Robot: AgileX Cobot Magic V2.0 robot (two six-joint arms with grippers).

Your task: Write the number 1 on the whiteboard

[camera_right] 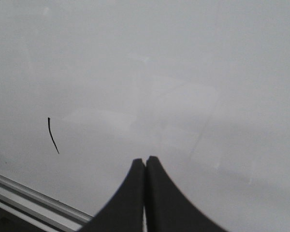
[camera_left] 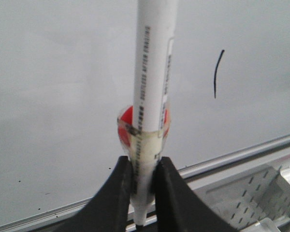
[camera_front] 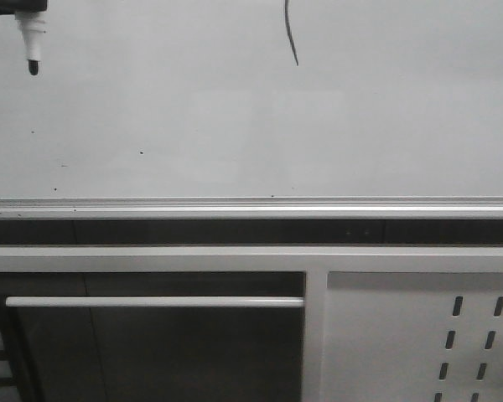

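**Q:** What is nearest the robot?

**A:** In the front view, a white metal panel with slotted holes (camera_front: 419, 335) sits lowest on the right, with a horizontal white bar (camera_front: 155, 301) to its left over a dark opening. Above them runs the silver frame edge (camera_front: 251, 205) of the whiteboard (camera_front: 235, 126).

**Q:** And the board itself?

**A:** It is large, glossy and plain white, filling the upper part of the view. A few tiny black specks (camera_front: 142, 153) dot its lower left area.

**Q:** Where is the number 1?

**A:** The number 1 (camera_front: 291, 33) is a thin, slightly curved black stroke, near vertical, at the top of the front view just right of centre; its upper end is cut off by the edge. The wrist cameras show it whole on the white surface.

**Q:** What are the grippers doing?

**A:** The left gripper (camera_left: 144, 193) has its black fingers clenched around a white marker (camera_left: 152, 96), which carries a red label and tape. In the front view the marker's black tip hangs at the top left, well apart from the stroke. The right gripper (camera_right: 145, 193) has its fingers pressed together with nothing between them, over bare board.
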